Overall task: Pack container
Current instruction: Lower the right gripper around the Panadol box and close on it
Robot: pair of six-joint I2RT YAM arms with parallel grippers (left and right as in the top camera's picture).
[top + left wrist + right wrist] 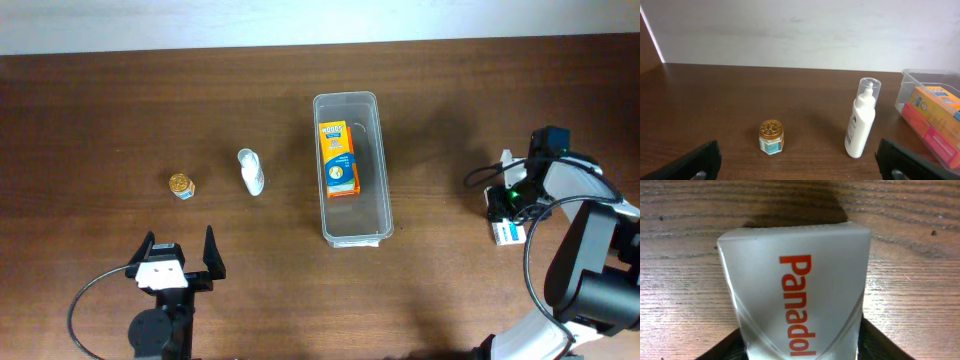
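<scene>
Overhead, the container (352, 222) sits mid-desk toward the far edge, with an orange box (339, 158) inside. Near the right edge, the right gripper (801, 337) flanks the Panadol box (795, 290); whether it's pinched, I can't tell. A shallow grip could let it slip. The left gripper (180, 255) gapes empty.

The overhead camera looks straight down on the whole tabletop (100, 110). The left wrist camera sits low, facing level toward the wall (800, 30), sharing the jar (771, 136), white bottle (861, 122) and container (904, 95) with overhead. The right wrist camera looks down, very close, on the Panadol box (795, 290).
</scene>
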